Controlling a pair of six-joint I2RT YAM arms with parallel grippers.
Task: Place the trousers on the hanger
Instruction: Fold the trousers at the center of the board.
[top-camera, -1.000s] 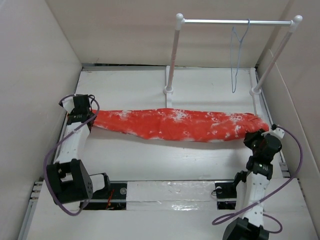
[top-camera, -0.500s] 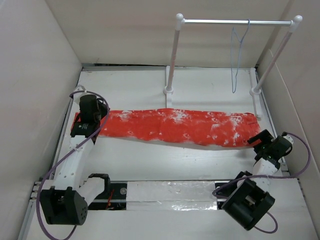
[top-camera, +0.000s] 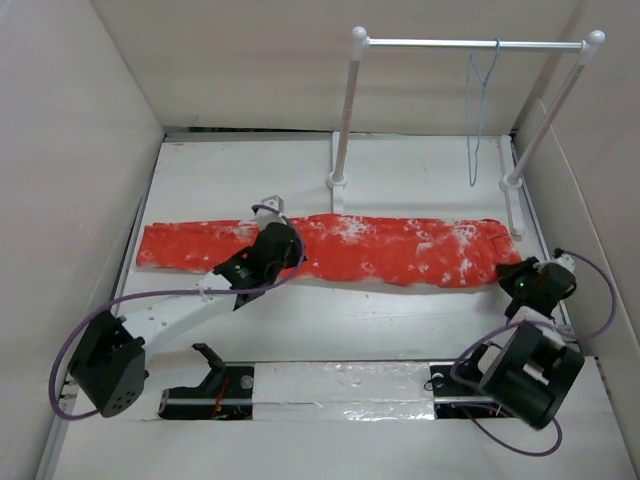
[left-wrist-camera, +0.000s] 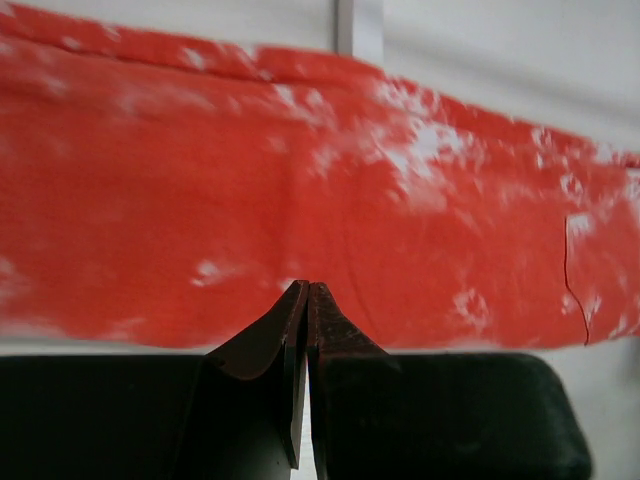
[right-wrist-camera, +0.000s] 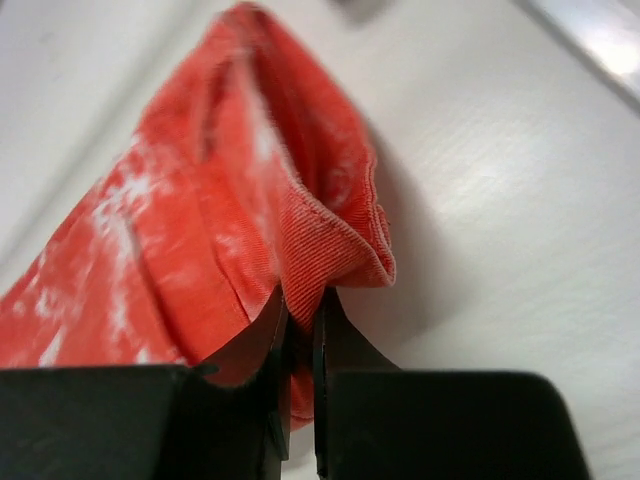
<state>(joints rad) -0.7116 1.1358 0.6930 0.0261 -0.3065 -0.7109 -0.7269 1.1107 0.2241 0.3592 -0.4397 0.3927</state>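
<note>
The red-orange trousers (top-camera: 380, 250) lie stretched flat across the table from left to right. My left gripper (top-camera: 280, 242) hovers over their middle near the front edge; in the left wrist view its fingers (left-wrist-camera: 305, 290) are shut with nothing between them, and the trousers (left-wrist-camera: 300, 180) fill the view behind. My right gripper (top-camera: 516, 276) is at the trousers' right end; in the right wrist view it (right-wrist-camera: 300, 300) is shut on a raised fold of the trousers (right-wrist-camera: 250, 180). The pale blue wire hanger (top-camera: 480, 100) hangs from the rack bar, far right.
The white-posted rack (top-camera: 440, 43) stands at the back, its left post base (top-camera: 338, 181) just beyond the trousers and its right post (top-camera: 545, 110) near the right wall. Beige walls close in the table on three sides. The rack post (left-wrist-camera: 358, 25) shows in the left wrist view.
My left gripper let go of the trousers' left end, shut, and swung right to their middle. The right gripper opened off the fabric, then shut on the right end.
</note>
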